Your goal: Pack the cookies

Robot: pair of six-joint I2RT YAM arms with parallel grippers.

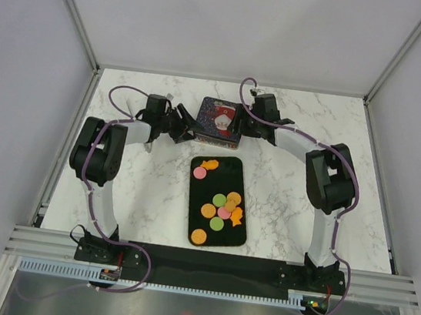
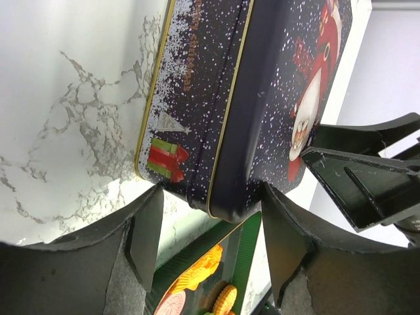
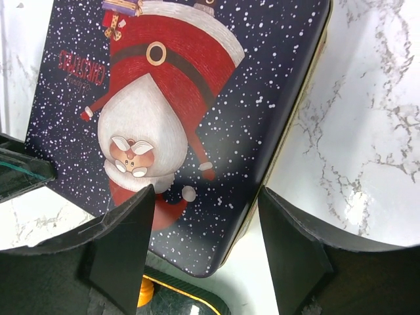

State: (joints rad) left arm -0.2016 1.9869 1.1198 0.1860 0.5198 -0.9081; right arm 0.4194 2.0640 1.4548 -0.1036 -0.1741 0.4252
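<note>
The cookies (image 1: 222, 206), flat round pieces in orange, pink and green, lie on a black tray (image 1: 239, 237) at mid table. Behind it sits a dark blue Santa tin (image 1: 219, 120) with its lid on. My left gripper (image 1: 190, 126) is at the tin's left side. In the left wrist view its jaws (image 2: 211, 226) straddle the tin's near corner (image 2: 223, 131), closed on the tin, with both fingers against it. My right gripper (image 1: 240, 121) hovers over the tin's right part, and its open jaws (image 3: 207, 193) span the lid (image 3: 177, 98) and its edge. Cookies (image 2: 200, 275) show below the tin.
White walls and metal posts enclose the marble table (image 1: 296, 215). The tray's green-edged end (image 2: 246, 243) lies just in front of the tin. The right gripper's fingers (image 2: 367, 170) reach in over the lid, close to my left gripper.
</note>
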